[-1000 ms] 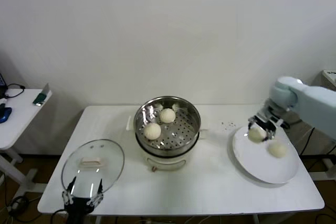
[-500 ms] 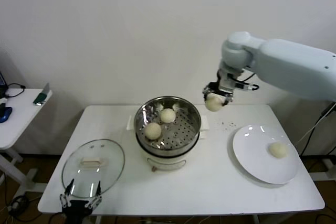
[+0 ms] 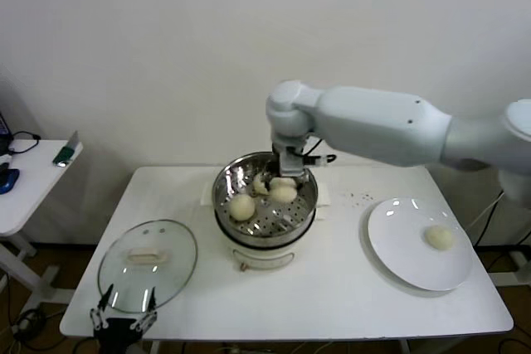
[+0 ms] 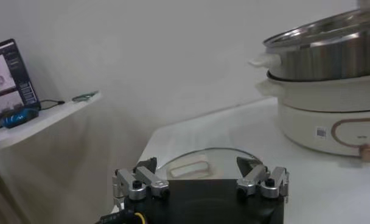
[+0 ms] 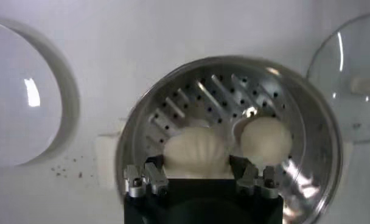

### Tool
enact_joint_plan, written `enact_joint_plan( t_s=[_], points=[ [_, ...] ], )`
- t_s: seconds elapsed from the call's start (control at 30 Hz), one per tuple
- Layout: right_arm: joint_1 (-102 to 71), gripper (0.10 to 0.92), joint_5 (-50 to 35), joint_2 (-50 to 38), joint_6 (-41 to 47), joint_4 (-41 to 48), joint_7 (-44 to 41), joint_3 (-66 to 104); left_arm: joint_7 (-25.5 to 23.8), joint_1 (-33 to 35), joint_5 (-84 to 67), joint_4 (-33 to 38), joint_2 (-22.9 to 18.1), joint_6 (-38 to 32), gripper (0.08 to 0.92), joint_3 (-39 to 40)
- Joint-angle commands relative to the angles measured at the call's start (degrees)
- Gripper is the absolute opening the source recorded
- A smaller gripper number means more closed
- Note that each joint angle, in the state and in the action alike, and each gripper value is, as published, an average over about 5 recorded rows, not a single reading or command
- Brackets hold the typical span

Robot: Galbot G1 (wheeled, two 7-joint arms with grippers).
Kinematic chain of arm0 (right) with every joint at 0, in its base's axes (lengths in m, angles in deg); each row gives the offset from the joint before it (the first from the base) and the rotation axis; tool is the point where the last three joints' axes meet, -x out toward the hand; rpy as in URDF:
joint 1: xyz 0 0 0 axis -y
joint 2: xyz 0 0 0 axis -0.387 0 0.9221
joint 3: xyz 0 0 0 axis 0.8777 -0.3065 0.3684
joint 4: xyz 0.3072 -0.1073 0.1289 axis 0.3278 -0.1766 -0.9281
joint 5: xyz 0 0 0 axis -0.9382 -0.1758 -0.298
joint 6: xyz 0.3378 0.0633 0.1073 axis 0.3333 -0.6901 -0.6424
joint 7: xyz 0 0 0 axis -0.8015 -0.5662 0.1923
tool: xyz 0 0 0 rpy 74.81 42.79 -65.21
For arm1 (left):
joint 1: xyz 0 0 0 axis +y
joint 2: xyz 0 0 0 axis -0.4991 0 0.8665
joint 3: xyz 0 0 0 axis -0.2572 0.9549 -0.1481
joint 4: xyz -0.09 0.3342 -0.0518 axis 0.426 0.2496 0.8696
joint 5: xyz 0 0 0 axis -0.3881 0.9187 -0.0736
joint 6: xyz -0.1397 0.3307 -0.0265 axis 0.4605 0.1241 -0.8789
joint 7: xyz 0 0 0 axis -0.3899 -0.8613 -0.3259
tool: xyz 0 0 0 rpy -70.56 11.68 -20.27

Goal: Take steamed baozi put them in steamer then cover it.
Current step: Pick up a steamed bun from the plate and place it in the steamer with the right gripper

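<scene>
Reaching over the steamer [image 3: 265,205], the right gripper [image 3: 283,184] hangs just inside the pot's far rim with its fingers clamped on a steamed baozi [image 5: 195,152], which sits low over the perforated tray; I cannot tell whether the bun already rests on the tray. Two more buns lie on the tray close by, one just beside the held one [image 3: 262,182] and another nearer the front [image 3: 241,206], while the last bun [image 3: 439,237] waits on the white plate [image 3: 398,263], well apart from the pot. The main risk, as I judge it, is crowding: if the fingers spread while pressed against the neighbouring bun, they could dent or nudge it, and soft dough may stick to a fingertip and lift when the arm rises. Letting go too high could let the bun roll against the steel wall. The cover [image 3: 147,264] lies flat on the table [image 3: 332,304] at the near left, and the left gripper [image 4: 201,182] hovers just beside it with fingers spread wide, holding nothing
</scene>
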Motion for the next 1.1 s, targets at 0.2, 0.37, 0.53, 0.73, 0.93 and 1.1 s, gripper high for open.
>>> enact_joint_plan(
  t_s=[0.2, 0.37, 0.53, 0.73, 0.93, 1.1],
  points=[
    [-6.07, 0.721, 0.75, 5.25, -0.78, 0.05, -0.2, -2.43, 0.0, -0.2, -0.42, -1.2, 0.25, -0.07, 0.823, -0.09],
    [-6.0, 0.722, 1.07, 5.0, -0.97, 0.35, -0.18, -2.33, 0.02, -0.31, -0.48, -1.52, 0.36, -0.15, 0.823, -0.2],
    [-5.87, 0.738, 2.24, 4.6, -1.11, 0.38, -0.08, -1.87, 0.02, -0.35, -0.46, -1.59, 0.3, -0.16, 0.823, -0.15],
    [-5.73, 0.815, 4.1, 3.79, -1.5, 0.46, -0.02, -0.17, 0.05, -0.25, -0.25, -1.29, 0.28, -0.03, 0.823, -0.11],
    [-3.5, 0.823, 2.96, 1.51, -0.69, 2.15, 0.31, 3.24, 0.07, -0.05, 0.24, -0.58, 0.26, 0.31, 0.823, -0.23],
    [0.47, 0.823, -1.68, -4.05, 2.57, 5.78, 5.08, 3.2, 0.09, -0.19, 1.11, -0.36, 0.17, 0.39, 0.823, -0.04]
  ],
)
